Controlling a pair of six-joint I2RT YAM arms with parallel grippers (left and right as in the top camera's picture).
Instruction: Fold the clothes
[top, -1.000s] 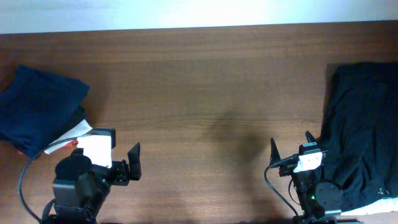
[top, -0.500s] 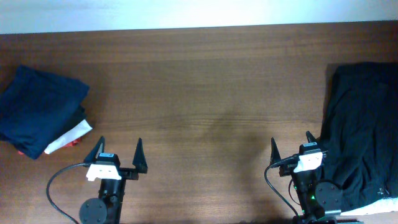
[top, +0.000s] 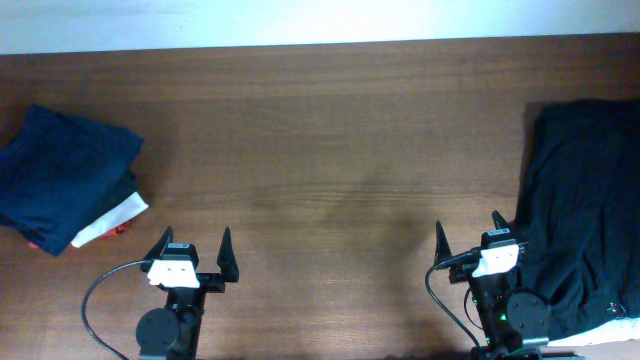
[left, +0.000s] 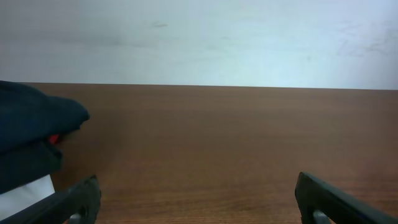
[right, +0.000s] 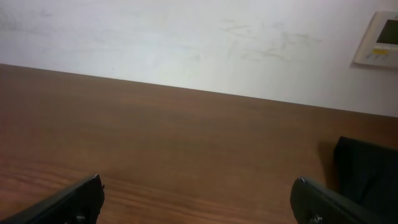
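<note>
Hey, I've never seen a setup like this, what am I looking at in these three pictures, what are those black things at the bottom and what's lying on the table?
These are two robot arms at a brown wooden table. The overhead picture looks straight down; the other two come from a camera on each wrist, looking out between that arm's fingers. The black forked shapes are the left gripper and the right gripper, each with two fingers. Both are open and hold nothing. On the robot's left lies a folded pile of dark navy clothes with white and red pieces showing underneath. On its right lies a crumpled black garment, not yet folded. The middle of the table is bare.
</note>
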